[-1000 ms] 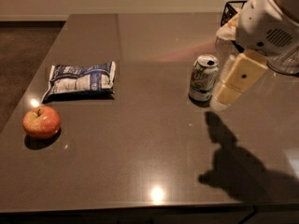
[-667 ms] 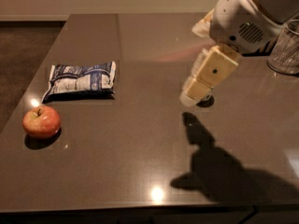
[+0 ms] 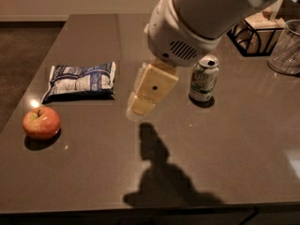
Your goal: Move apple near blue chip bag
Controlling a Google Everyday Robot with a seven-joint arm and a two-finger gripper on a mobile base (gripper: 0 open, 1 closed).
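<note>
The apple [image 3: 41, 123] is red-orange with a short stem and sits near the table's front left edge. The blue chip bag [image 3: 80, 80] lies flat just behind it, a little to the right. My gripper [image 3: 140, 105] hangs above the table's middle, right of the bag and well right of the apple. It holds nothing that I can see.
A green-and-white soda can [image 3: 204, 78] stands right of the gripper. A clear glass [image 3: 286, 48] and a black wire rack [image 3: 251, 34] stand at the back right. The dark table [image 3: 225, 149] ends at its front edge just below.
The arm has swung left across the table, from beside the soda can to the middle. The can is now uncovered on its right. Apple and bag have not moved.
</note>
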